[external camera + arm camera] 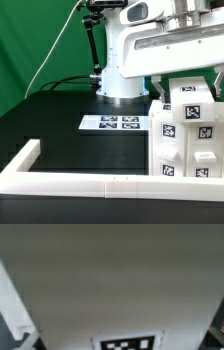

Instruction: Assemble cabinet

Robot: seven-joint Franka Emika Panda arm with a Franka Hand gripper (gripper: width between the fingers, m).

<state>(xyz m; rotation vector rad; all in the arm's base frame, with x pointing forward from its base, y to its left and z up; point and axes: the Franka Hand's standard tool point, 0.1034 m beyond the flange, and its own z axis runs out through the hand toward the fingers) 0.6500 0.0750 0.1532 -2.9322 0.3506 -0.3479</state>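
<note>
The cabinet [186, 135] is a white blocky stack of tagged parts standing at the exterior view's right. Its top part [190, 100] sits directly under my gripper [188, 85]. One dark finger [160, 90] hangs down beside that part's left face. The other finger hangs down beside the part's right face. In the wrist view a white cabinet panel [120, 280] fills almost the whole picture, very close, with one tag [127, 344] at its edge. No fingertip shows there, but the jaws press on the part.
The marker board [113, 123] lies flat on the black table in front of the arm's white base [122, 70]. A long white rail frame [90, 183] borders the table's near side and turns up at the left. A green backdrop stands behind.
</note>
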